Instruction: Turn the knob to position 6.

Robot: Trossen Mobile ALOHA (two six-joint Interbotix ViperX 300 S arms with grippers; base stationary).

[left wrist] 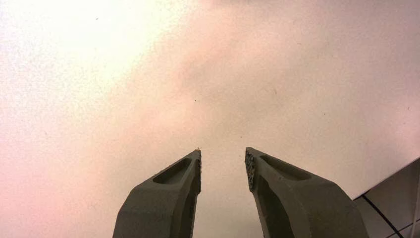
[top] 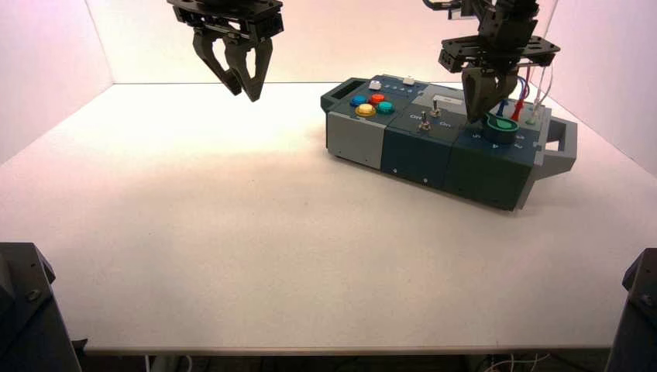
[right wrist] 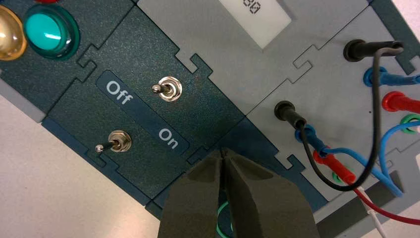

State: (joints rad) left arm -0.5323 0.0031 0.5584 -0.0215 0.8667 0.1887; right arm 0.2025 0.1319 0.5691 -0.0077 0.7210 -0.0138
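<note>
Teal-green, the one knob sits at the near right of my box, on a dark panel, just beside my right gripper. Its two fingers are closed tip to tip above that panel, nothing visible between them. My left gripper hangs parked over the desk, well apart from the box, two fingers spread, holding nothing. I count two metal toggle switches and four round coloured buttons: blue, red, yellow, teal.
</note>
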